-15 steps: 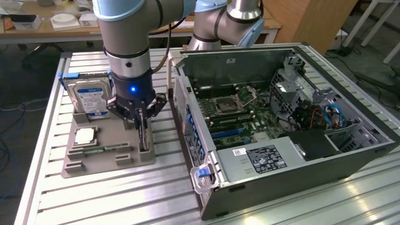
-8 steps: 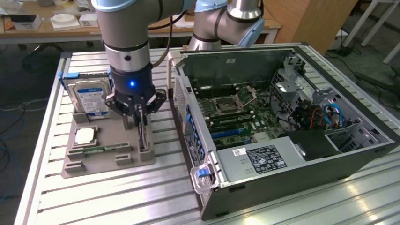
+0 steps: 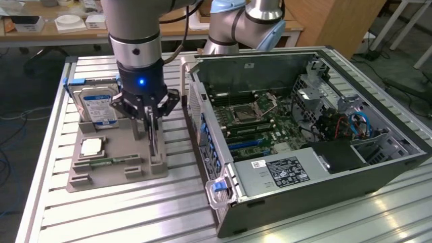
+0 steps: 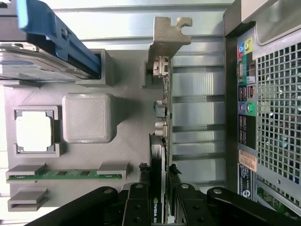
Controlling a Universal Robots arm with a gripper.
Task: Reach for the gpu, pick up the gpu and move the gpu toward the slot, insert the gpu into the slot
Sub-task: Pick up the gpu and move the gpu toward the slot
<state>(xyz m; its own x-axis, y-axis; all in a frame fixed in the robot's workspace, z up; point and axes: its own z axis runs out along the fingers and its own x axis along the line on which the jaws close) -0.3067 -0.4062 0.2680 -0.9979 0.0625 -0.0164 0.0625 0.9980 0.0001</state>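
We see the black two-fingered gripper point(image 3: 149, 122) point(image 4: 158, 167) pointing straight down, its fingers point(image 4: 136, 207) closed against the two flat faces of the gpu point(image 3: 157, 144) point(image 4: 157, 153), a thin dark circuit card seen edge-on. The gpu stands upright directly beneath the gripper, seated in a groove of the grey plastic parts holder point(image 3: 115, 174) point(image 4: 127, 141). At the end of the card farthest from the fingers, its bent silver metal bracket point(image 4: 168, 35) rises clear of the holder.

Just beside the gripper, on the exterior view's left, a grey rounded square block point(image 4: 88, 117) stands up from the holder. Past it a square silver processor chip point(image 3: 91, 147) point(image 4: 34, 131) lies flat in a recess, and a small green memory stick point(image 3: 111, 161) point(image 4: 66, 174) sits between two grey clips. Farther on that side, a silver hard drive with a blue-and-white label point(image 3: 98, 107) stands upright in a blue carrier point(image 4: 56, 37).

On the gripper's other side, near but apart from it, lies an open black computer case point(image 3: 378, 169) point(image 4: 233, 70), its perforated rear panel facing the holder. Inside we see the green motherboard point(image 3: 270, 121) with blue card slots point(image 3: 244, 145) and a grey power supply point(image 3: 284, 172).

Everything rests on a slatted aluminium table point(image 3: 101, 217).
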